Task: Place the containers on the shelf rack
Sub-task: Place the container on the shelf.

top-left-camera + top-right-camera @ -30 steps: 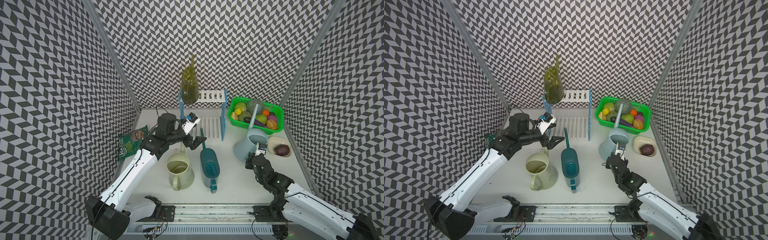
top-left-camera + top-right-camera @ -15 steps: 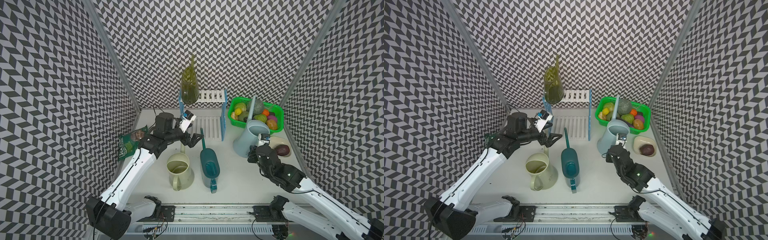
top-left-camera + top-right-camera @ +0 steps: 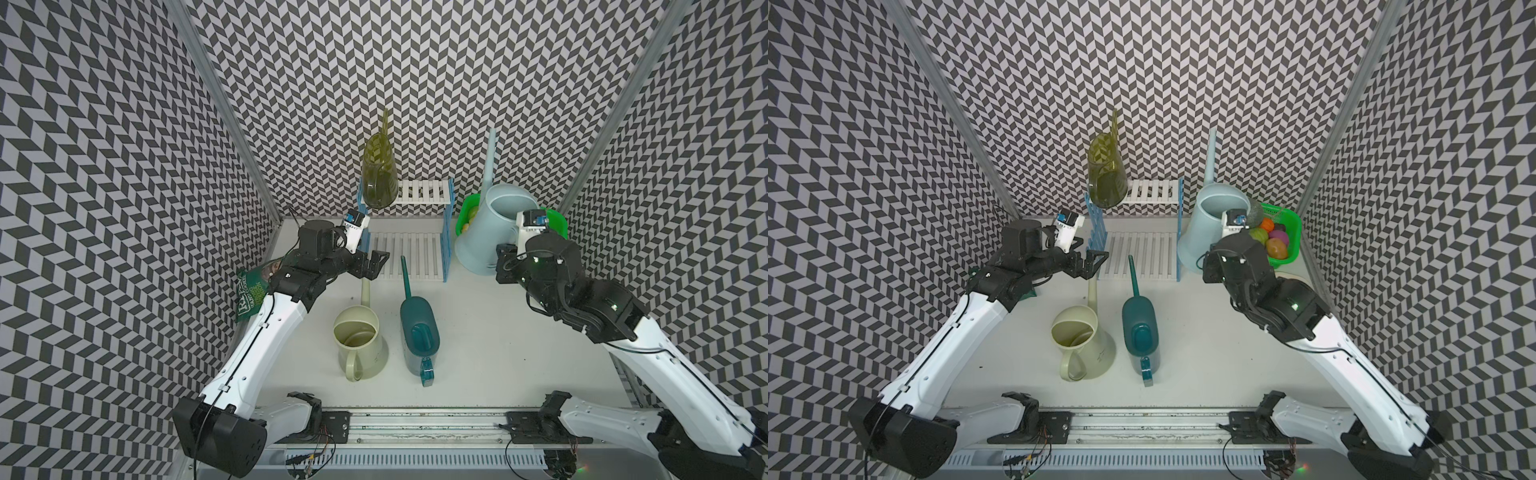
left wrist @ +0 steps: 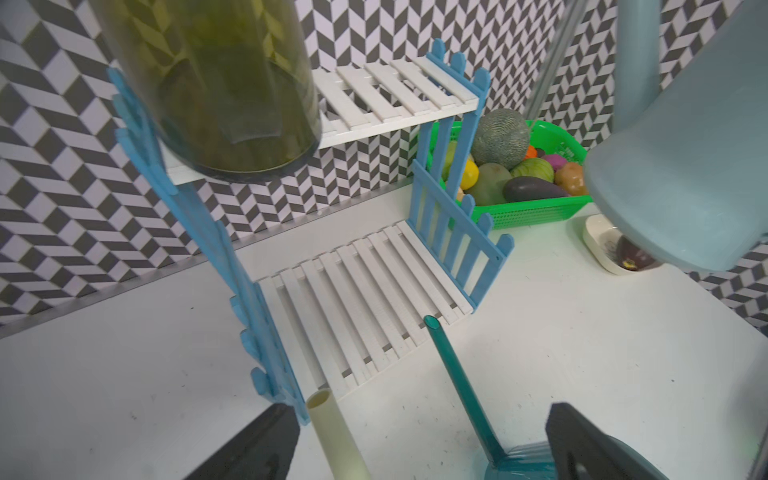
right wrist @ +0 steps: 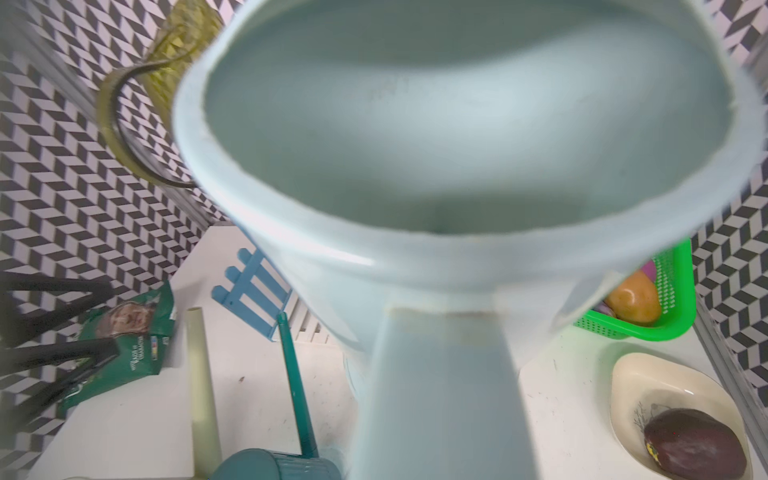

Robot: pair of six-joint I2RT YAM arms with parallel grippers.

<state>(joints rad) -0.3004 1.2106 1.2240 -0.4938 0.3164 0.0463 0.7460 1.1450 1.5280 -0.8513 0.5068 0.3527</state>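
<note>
Since a second ago, the pale blue plastic watering can point(image 3: 486, 232) with the long thin spout has left the table point(image 3: 490, 332). It then stood beside the green mesh basket of produce point(image 3: 1289, 232); it now hangs in the air, spout pointing up, and covers most of the basket in a top view. The right arm has risen with it. The left arm has moved a short way left.

The right end effector point(image 3: 508, 259) is closed on the pale blue can. Its fingers are hidden behind the wrist in both top views and the wrist view is blurred, so the grip appears to be on the loop handle. The can hangs just right of the two-tier shelf rack point(image 3: 424, 193) with white slats and light blue picket-fence sides, its base above the level of the lower shelf.

The left end effector point(image 3: 374, 266) is spread wide and holds nothing. It hovers over the spout tip of the cream plastic watering can point(image 3: 359, 332), near the rack's left fence panel.

The translucent olive-green watering can point(image 3: 378, 178) stands on the left end of the top shelf. The cream can and the dark teal watering can point(image 3: 419, 332) sit on the table in front of the rack, spouts toward it.
</note>
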